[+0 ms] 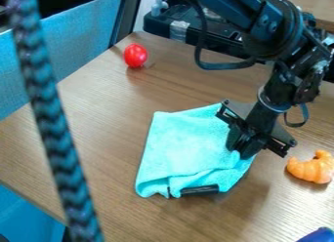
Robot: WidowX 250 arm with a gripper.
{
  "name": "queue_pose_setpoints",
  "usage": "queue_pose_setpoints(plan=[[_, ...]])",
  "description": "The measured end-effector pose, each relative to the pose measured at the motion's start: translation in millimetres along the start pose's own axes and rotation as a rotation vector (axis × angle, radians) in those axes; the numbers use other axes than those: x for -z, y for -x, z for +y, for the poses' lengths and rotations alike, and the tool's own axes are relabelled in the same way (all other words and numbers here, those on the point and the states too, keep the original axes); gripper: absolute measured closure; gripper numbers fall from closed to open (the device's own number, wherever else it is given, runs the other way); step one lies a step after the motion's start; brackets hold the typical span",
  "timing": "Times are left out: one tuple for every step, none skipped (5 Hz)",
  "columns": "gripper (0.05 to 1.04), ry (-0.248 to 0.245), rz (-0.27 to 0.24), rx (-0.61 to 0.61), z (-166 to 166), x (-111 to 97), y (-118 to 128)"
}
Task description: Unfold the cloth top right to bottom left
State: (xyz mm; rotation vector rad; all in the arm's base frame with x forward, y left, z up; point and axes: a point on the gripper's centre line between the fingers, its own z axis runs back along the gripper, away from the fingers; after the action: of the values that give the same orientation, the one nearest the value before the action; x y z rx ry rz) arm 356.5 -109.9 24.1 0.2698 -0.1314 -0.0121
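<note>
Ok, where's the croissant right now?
Toy croissant: camera view, right edge, on the wooden table, just right of the gripper and turquoise cloth.

Surface (98,119): open between red toy (135,55) and cloth (186,146)
Braided cord (51,109): hangs across left side
Orange toy (312,168): near the hand (241,147)
Black case (156,24): along far edge

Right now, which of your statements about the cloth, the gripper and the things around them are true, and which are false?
1. The turquoise cloth lies on the table. True.
2. The gripper is at the cloth's left side in the picture. False: it is at the right side.
3. The orange item rests on the cloth. False: it lies on the table, right of it.
4. The red item is apart from the cloth. True.
</note>
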Motion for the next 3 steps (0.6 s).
queue_pose_setpoints(plan=[[0.966, 0.03, 0.025, 0.012, 0, 0, 1], [1.022, 0.058, 0.042, 0.01, 4, -1, -2], [1.027, 0.101, 0.044, 0.006, 10, -6, -3]])
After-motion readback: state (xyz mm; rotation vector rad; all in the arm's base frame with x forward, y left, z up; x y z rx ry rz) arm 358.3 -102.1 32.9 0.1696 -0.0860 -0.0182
